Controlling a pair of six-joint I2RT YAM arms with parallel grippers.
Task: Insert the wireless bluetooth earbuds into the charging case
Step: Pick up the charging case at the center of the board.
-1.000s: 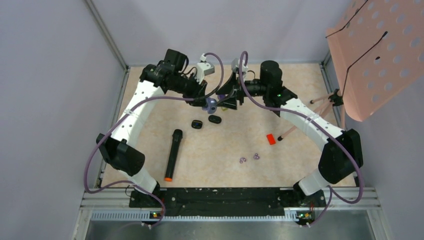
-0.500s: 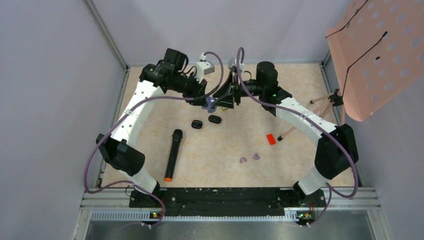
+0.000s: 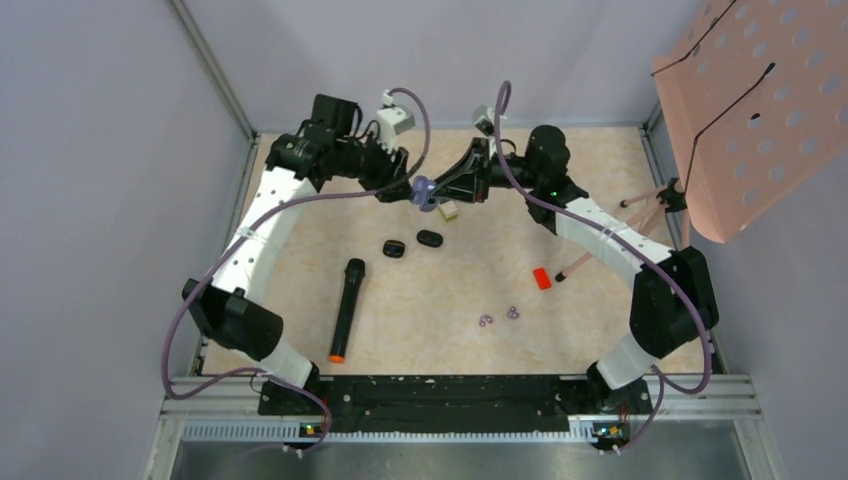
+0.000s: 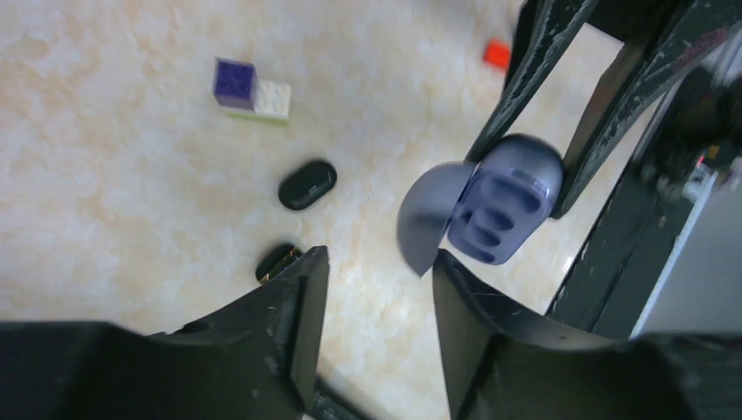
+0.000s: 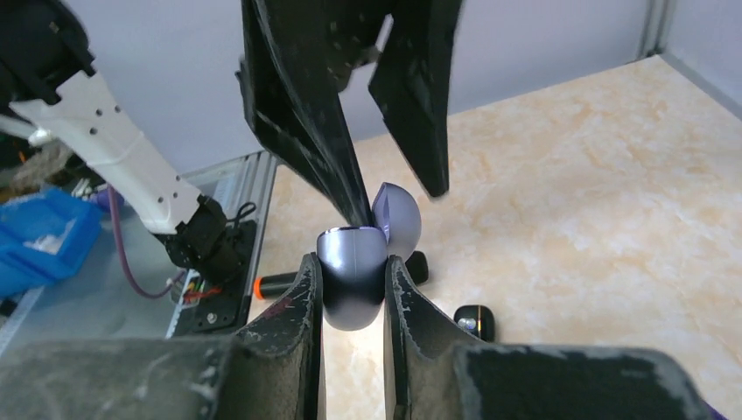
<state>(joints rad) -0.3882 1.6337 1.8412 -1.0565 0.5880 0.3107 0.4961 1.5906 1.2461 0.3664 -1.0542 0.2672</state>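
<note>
1. Right, we start at the far middle of the table (image 3: 600, 170), where both arms meet nose to nose above the surface.
2. The right gripper (image 5: 353, 262) has its two fingers pinched onto the sides of the purple charging case (image 4: 506, 208), holding it up off the table.
3. The case's lid (image 4: 427, 219) is swung open, and the inside of the case faces the left wrist camera. We can see there that the slots are empty.
4. The left gripper (image 4: 376, 262) sits just beside the case with its fingers spread and nothing between them. In the right wrist view, one of its fingers (image 5: 302, 105) comes down right at the hinge side of the lid, crowding the case.
5. The earbuds (image 3: 430, 238) are not in the case. We see two small black pieces lying on the table side by side, a little nearer to the bases than the grippers and below the raised case.
6. A small purple-and-white block (image 4: 252, 89) lies on the table close to the grippers, beyond the black pieces.
7. Further out we have a black stick with an orange tip (image 3: 343, 308) towards the left arm, a red block (image 3: 542, 278) towards the right arm, and the pale purple earbuds (image 3: 485, 320) near the middle, all apart from the black pieces.
8. A pink perforated board (image 3: 750, 110) leans in at the far right corner.
</note>
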